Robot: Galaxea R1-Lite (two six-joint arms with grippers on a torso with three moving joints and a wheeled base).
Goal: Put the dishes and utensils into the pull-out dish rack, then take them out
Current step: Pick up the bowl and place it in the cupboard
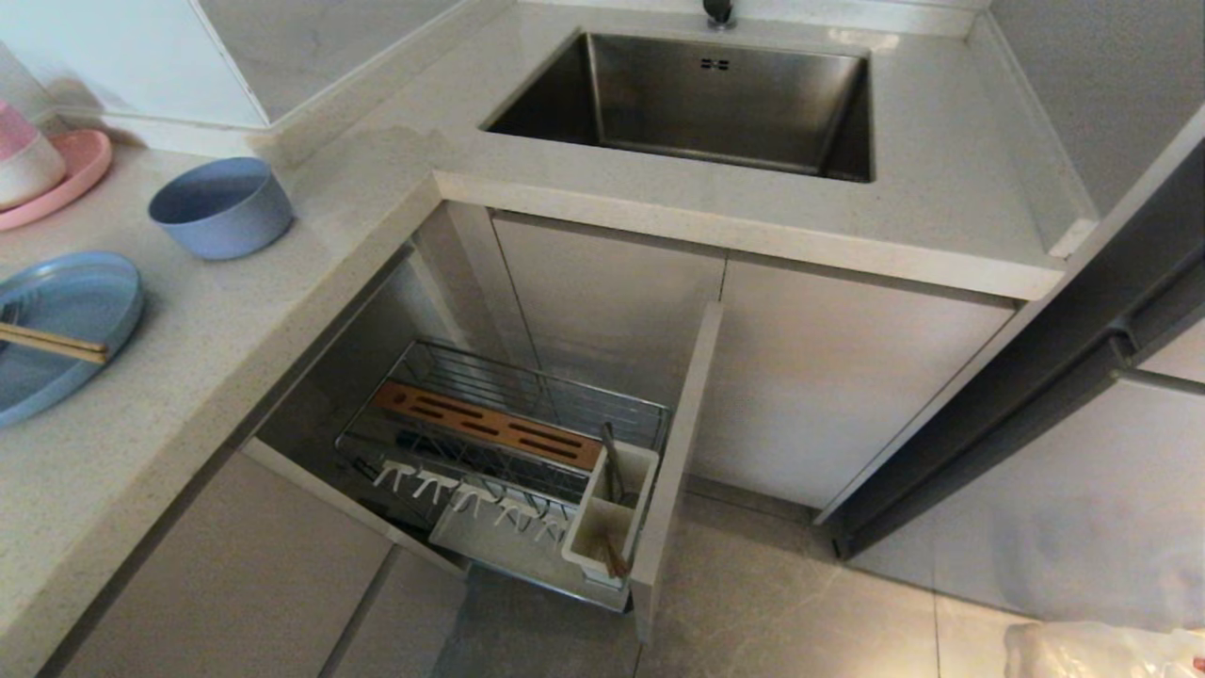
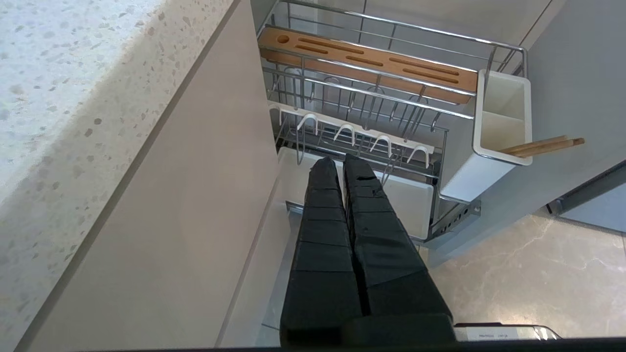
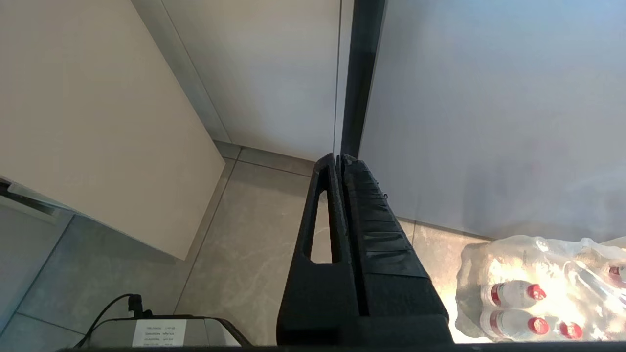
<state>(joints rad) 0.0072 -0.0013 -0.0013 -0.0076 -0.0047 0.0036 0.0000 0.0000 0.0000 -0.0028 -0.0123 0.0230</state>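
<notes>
The pull-out dish rack [image 1: 508, 443] stands open under the counter, with its wooden bar [image 1: 485, 424] and white utensil cup [image 1: 607, 518]. A slim metal utensil [image 1: 612, 461] and brown chopsticks [image 1: 614, 558] sit in the cup. On the counter at left are the pale-blue bowl [image 1: 221, 207] and the pale-blue plate [image 1: 56, 330], with another pair of chopsticks [image 1: 52, 344] lying across the plate. My left gripper [image 2: 341, 159] hangs shut and empty in front of the rack [image 2: 371, 98], short of its cup [image 2: 503, 117] and chopsticks [image 2: 543, 145]. My right gripper [image 3: 338, 156] is shut and empty over the floor. Neither gripper shows in the head view.
The steel sink [image 1: 697, 99] lies behind the rack. A pink plate [image 1: 71, 174] with a pink-and-white bowl [image 1: 24, 160] stands at the far left. The rack's beige front panel [image 1: 673, 471] juts out over the floor. A pack of water bottles [image 3: 543, 288] lies on the floor at right.
</notes>
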